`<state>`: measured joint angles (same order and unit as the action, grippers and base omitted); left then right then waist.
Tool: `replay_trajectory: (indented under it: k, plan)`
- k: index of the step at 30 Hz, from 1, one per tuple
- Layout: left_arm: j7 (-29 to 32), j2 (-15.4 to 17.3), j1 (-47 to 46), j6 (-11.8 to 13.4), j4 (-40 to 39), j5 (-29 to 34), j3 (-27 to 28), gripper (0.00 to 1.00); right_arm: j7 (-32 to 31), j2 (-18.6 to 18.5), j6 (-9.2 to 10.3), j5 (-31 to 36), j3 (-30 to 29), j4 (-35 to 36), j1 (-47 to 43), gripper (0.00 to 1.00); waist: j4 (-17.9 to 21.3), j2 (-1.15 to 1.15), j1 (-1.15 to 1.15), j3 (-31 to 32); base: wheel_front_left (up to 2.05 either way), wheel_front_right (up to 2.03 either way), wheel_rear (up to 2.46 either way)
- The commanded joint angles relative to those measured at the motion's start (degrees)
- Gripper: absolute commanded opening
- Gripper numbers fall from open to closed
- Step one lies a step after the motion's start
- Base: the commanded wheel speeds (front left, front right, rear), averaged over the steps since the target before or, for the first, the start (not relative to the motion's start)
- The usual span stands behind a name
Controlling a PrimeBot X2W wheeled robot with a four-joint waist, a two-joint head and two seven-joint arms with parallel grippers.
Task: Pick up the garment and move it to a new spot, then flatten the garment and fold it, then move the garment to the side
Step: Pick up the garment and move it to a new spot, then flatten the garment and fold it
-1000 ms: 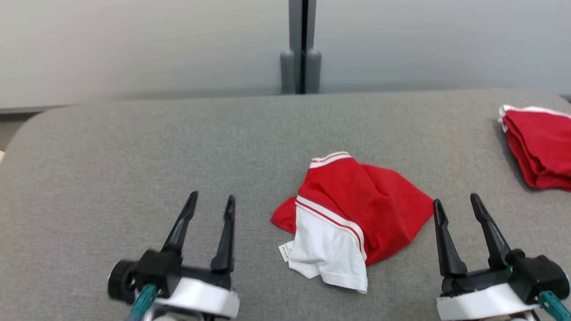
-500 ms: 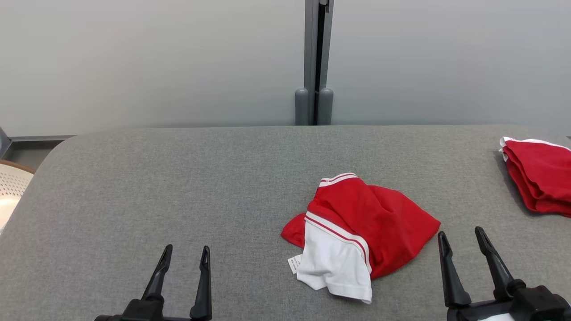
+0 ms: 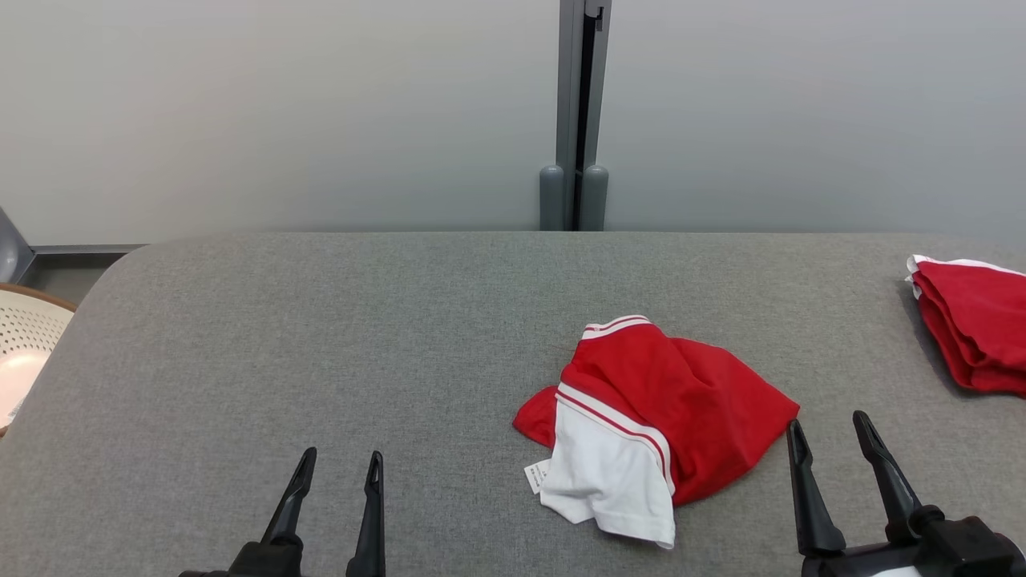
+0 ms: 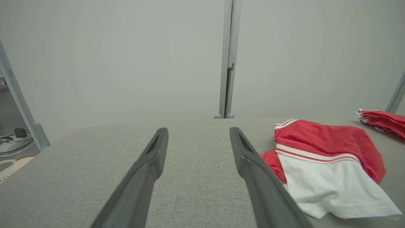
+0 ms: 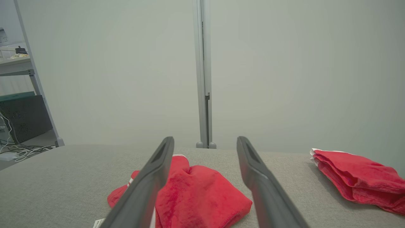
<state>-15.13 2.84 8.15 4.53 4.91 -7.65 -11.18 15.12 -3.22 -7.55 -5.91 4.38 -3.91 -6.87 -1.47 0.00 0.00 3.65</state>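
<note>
The garment (image 3: 649, 409) is a crumpled red and white piece with striped trim, lying right of centre on the grey padded table (image 3: 321, 336). It also shows at the right of the left wrist view (image 4: 322, 161) and low in the right wrist view (image 5: 196, 193). My left gripper (image 3: 337, 469) stands open near the front edge, well to the garment's left, with nothing between its fingers. My right gripper (image 3: 830, 433) is open too, just off the garment's right edge, and holds nothing.
A second red garment (image 3: 974, 336) lies folded at the table's far right edge. A pale perforated basket (image 3: 24, 353) sits off the table's left end. Grey wall panels with a vertical post (image 3: 579, 112) rise behind the table.
The head camera has tilted up, so the whole picture slid down and more wall shows. The left gripper sank toward the bottom edge. The garment has not moved on the table.
</note>
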Motion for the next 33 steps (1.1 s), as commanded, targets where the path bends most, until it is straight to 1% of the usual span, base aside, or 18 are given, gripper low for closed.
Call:
replay_trajectory:
  k: [1,13,19,22,25,26,29,33]
  plan:
    - [0.0,0.15,0.24,0.04,0.1,-0.1,-0.14,1.0,0.02,-0.07,0.12,0.2,0.0,0.09,-0.59,1.0,-0.18,0.0,0.0,-0.08,0.0,0.0,0.0]
    - [0.0,0.15,-0.75,0.54,0.4,0.23,-0.72,1.0,0.02,0.0,0.12,-0.49,-0.28,-0.1,-0.24,1.0,-0.57,0.0,0.0,-0.95,0.0,0.0,0.0]
    - [0.0,0.13,-1.64,-0.19,1.0,0.44,-1.38,1.0,0.02,-0.12,0.12,-0.55,-0.19,0.21,0.37,1.0,-0.02,0.0,0.0,-2.05,0.0,0.0,0.0]
    - [0.0,0.12,-3.72,-1.51,2.27,0.37,-2.78,1.0,0.02,-0.5,0.12,-0.62,-0.52,0.48,0.82,1.0,0.43,0.0,0.0,-3.44,0.0,0.0,0.0]
    - [0.0,0.13,-7.48,-3.59,4.78,-0.48,-5.24,1.0,0.02,-0.84,0.12,-0.53,-0.6,0.97,1.77,1.0,1.19,0.0,0.0,-5.94,0.0,0.0,0.0]
    - [0.0,0.16,-11.62,-5.01,7.3,-1.23,-7.16,1.0,0.02,-1.27,0.12,-0.55,-0.12,1.48,3.38,1.0,1.99,0.0,0.0,-8.8,0.0,0.0,0.0]
    - [0.0,0.17,-18.09,-7.41,12.83,-2.22,-10.66,1.0,0.02,-2.04,0.12,-0.68,0.5,1.92,5.53,1.0,3.55,0.0,0.0,-13.08,0.0,0.0,0.0]
    - [0.65,0.19,-27.71,-9.83,21.42,-4.78,-15.63,1.0,0.02,-2.45,0.12,-0.96,0.54,2.36,8.29,1.0,5.75,0.0,0.0,-17.78,0.0,0.0,0.0]
